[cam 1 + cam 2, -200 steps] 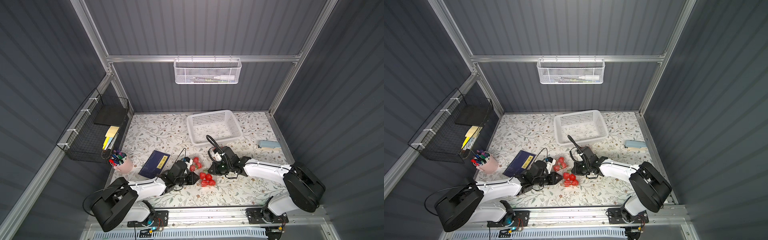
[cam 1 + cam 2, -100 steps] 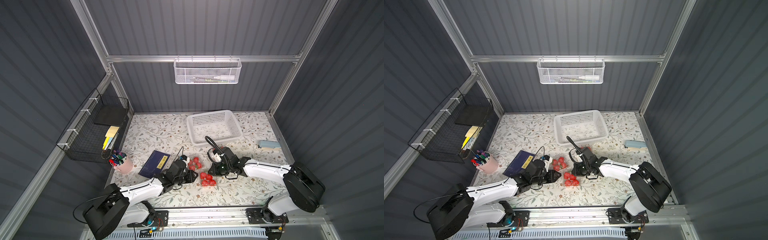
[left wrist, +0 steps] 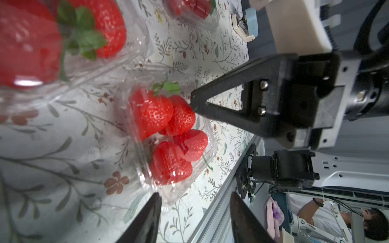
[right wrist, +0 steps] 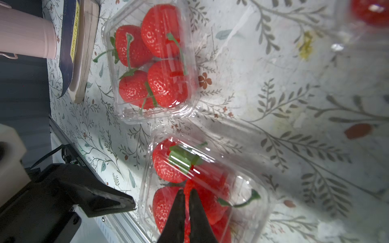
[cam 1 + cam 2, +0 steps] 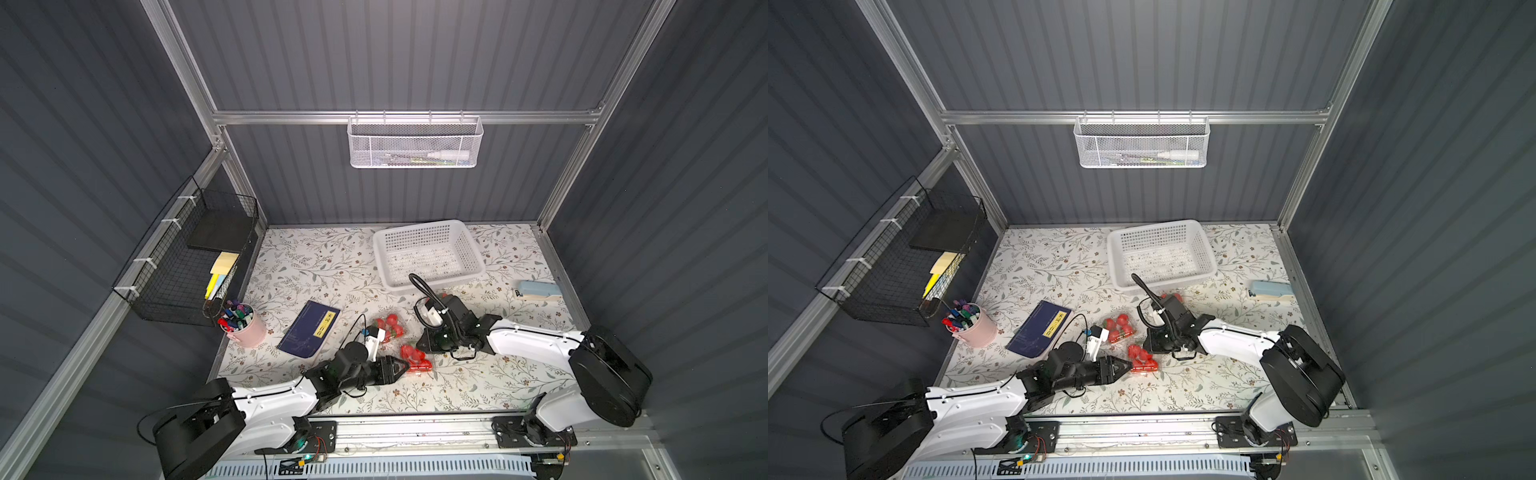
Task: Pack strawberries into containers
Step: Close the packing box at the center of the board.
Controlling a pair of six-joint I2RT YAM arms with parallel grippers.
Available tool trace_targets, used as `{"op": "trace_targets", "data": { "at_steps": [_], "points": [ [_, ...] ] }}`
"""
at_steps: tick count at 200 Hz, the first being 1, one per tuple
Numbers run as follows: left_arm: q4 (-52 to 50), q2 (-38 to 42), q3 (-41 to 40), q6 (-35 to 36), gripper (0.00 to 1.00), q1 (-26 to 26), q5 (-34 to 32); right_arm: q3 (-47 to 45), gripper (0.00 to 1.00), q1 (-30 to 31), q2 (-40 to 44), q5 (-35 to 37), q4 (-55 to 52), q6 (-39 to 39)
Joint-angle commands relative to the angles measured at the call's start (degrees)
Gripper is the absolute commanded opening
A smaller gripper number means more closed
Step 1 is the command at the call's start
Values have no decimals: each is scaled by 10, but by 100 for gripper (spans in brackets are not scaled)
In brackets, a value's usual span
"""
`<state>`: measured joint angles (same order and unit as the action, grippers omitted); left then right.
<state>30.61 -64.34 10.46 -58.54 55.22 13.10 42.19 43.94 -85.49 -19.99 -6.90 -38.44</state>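
One floral-printed bench (image 5: 316,266) carries everything. Toward its back stands a white perforated basket (image 5: 417,235). A navy book (image 5: 309,330) lies flat left of centre, with a pink cup (image 5: 247,332) of pens beside it near the left edge. A pale blue stapler (image 5: 538,289) sits well apart at the right edge.

Three clear containers rest on the bench in front of the basket. The near container (image 5: 417,360) is closest to the front rail. The middle container (image 5: 386,326) is just behind and to the left of it, between it and the book. The far container (image 5: 1173,297) is mostly hidden behind the right arm, just in front of the basket.

The left fingers (image 3: 147,221) stand apart with nothing between them, their tips just short of the near container's corner. The right fingers (image 4: 179,210) are drawn almost together, gripping nothing that can be made out. Their tips are at the near container's lid, on the side away from the left arm.

Four strawberries (image 3: 151,111) fill the near container under its clear lid. Four more fill the middle container. The far container shows red fruit, but the count cannot be told.
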Motion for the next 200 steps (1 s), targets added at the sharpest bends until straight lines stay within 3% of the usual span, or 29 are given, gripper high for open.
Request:
{"op": "trace_targets", "data": {
  "at_steps": [1, 29, 71, 112, 136, 200],
  "points": [
    [62, -11, -13, -33, 55, 18, 4, -10, 11, 4, -8, 3, -3, 1],
    [73, -40, -8, -37, 62, 31, -7, -11, 11, 6, -7, 1, 1, 0],
    [99, -78, 2, -34, 59, 35, -12, -16, 11, 7, -5, 0, 6, -1],
    [13, 10, -16, -54, 51, 37, -40, -16, 10, 9, -6, -17, 6, 0],
    [27, 52, -41, -83, 57, 37, -53, -21, 10, 13, 6, -18, -4, 2],
    [63, -92, -5, -38, 64, 39, -45, -47, 10, 26, 16, -10, 20, -17]
  ]
}}
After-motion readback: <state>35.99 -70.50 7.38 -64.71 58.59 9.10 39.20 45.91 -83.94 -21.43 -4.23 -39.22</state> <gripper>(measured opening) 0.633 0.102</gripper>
